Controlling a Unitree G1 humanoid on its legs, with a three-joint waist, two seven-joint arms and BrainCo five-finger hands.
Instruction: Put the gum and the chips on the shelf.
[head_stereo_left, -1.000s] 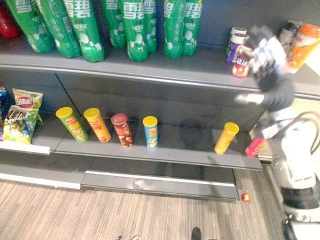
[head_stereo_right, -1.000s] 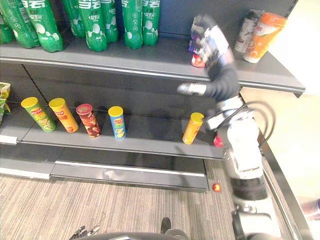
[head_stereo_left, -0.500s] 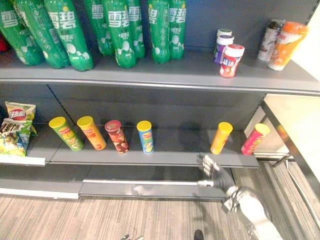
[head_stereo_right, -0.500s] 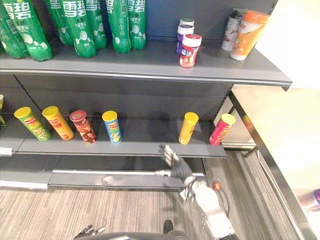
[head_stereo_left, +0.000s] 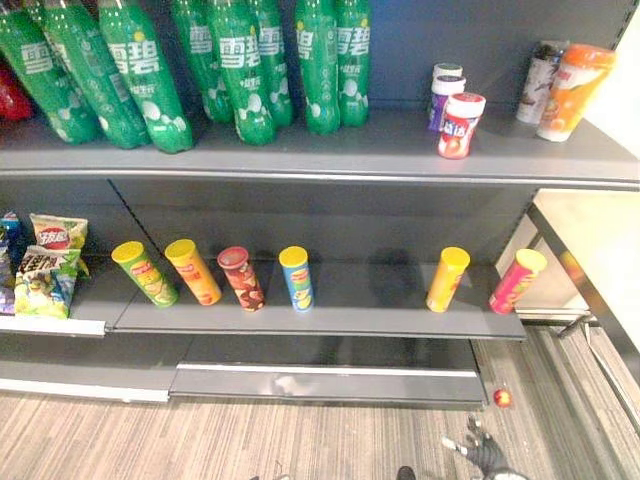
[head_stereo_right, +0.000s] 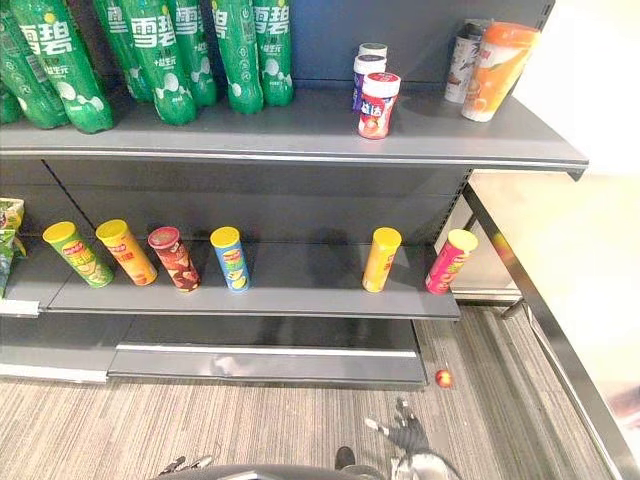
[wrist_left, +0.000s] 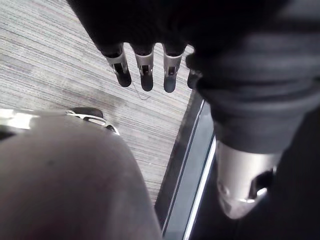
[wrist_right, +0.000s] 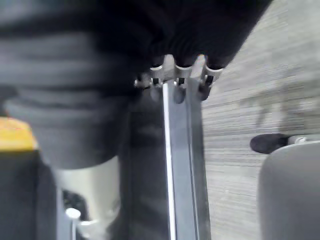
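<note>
A red-and-white gum bottle (head_stereo_left: 457, 128) stands upright on the upper shelf (head_stereo_left: 300, 160), in front of two white-lidded ones (head_stereo_left: 443, 92). On the lower shelf (head_stereo_left: 330, 320) several chips cans lean in a row, with a yellow can (head_stereo_left: 446, 280) and a pink can (head_stereo_left: 516, 281) at the right end. My right hand (head_stereo_left: 482, 452) hangs low over the floor at the bottom of the eye views, fingers spread and holding nothing. In the left wrist view my left hand (wrist_left: 145, 70) points at the floor with straight fingers and holds nothing.
Green soda bottles (head_stereo_left: 240, 70) fill the upper shelf's left half. An orange bottle (head_stereo_left: 570, 90) stands at its right end. Snack bags (head_stereo_left: 45, 265) lie at the lower shelf's left. A small red ball (head_stereo_left: 502, 398) lies on the striped floor by the shelf base.
My right hand has come down from the gum bottle on the upper shelf, past the lower shelf's edge, to floor level. The gum stays standing. The camera has shifted slightly.
</note>
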